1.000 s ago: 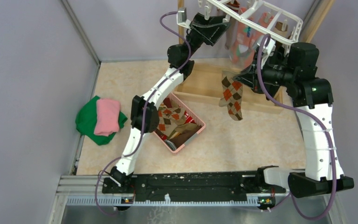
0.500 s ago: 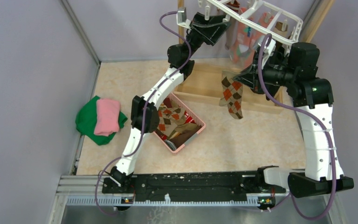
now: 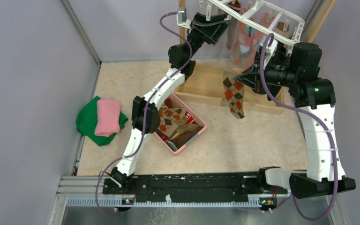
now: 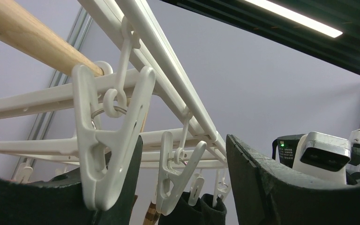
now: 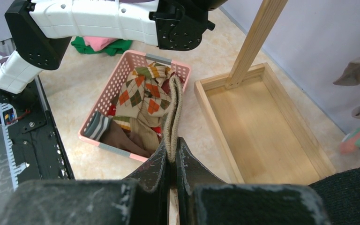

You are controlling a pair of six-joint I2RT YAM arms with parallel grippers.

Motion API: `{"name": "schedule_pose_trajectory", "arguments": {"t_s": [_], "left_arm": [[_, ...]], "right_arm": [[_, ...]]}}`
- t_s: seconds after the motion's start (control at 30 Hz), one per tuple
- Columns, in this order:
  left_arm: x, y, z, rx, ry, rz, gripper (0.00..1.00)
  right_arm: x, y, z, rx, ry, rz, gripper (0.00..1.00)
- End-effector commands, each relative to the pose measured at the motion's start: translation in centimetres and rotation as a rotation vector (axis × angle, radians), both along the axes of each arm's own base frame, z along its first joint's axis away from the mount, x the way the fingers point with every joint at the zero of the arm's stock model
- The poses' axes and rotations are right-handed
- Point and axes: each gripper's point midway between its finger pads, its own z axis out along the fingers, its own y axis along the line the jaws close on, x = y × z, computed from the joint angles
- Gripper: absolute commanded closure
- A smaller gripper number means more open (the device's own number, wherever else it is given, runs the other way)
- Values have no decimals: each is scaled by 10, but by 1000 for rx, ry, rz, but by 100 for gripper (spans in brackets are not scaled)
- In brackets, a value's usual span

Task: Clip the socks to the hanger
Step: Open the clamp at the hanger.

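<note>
My right gripper (image 5: 171, 157) is pressed together on the top edge of the argyle sock (image 5: 174, 110), which hangs below it. Farther down, the pink basket (image 5: 108, 91) of socks (image 5: 143, 93) sits on the tabletop (image 5: 70, 75). My left gripper (image 4: 183, 140) is spread, with a clip (image 4: 104, 140) in front of its left finger and the hanger (image 4: 168, 61) above.

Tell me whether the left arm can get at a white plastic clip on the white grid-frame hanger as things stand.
Probably yes. The left gripper, jaws apart, sits just under the hanger, and a white plastic clip dangles in the gap between its fingers with nothing blocking it.
</note>
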Motion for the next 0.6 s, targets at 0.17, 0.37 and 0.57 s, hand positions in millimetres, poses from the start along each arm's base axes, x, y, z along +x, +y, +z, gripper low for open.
{"name": "schedule_pose_trajectory", "arguments": {"t_s": [0.17, 0.37, 0.57], "left_arm": [[-20, 14, 28, -63, -67, 6, 47], [-20, 15, 33, -65, -61, 11, 73], [-24, 15, 37, -66, -62, 11, 85]], "right_arm": [[-10, -3, 22, 23, -59, 3, 100], [-6, -5, 17, 19, -52, -16, 100], [3, -10, 16, 9, -60, -58, 100]]}}
